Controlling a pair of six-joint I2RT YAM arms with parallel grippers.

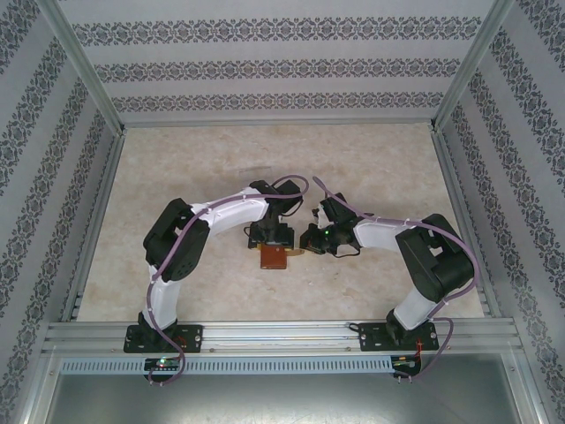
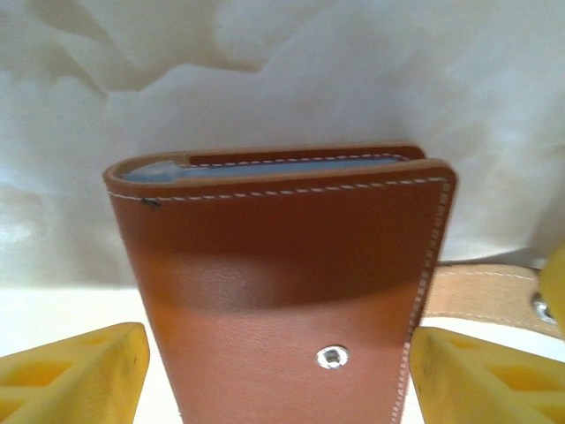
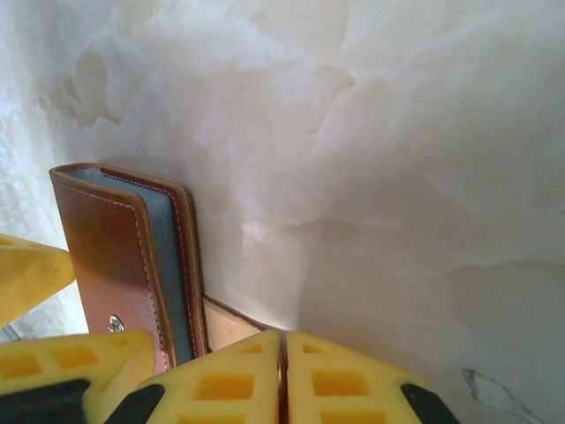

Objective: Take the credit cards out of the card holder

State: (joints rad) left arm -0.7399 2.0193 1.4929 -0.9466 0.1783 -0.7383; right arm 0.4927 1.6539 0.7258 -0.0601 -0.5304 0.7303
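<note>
Straddling: left gripper (image 2: 278, 358) wide around brown leather card holder (image 2: 282, 256)
Right gripper (image 3: 282, 346): closed at tan strap tab (image 3: 231, 323)
Risk: tab pull drags unclamped holder

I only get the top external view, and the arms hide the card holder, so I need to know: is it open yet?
Observer: No. The left wrist view shows the card holder folded shut, with its grey-blue lining visible just along the top edge.
Operator: Is the strap undone?
Observer: Yes. The strap tab sticks out sideways, clear of the snap stud on the cover.
Operator: What is my right hand doing?
Observer: The right hand is shut, and the strap tab runs in between its jaws.
</note>
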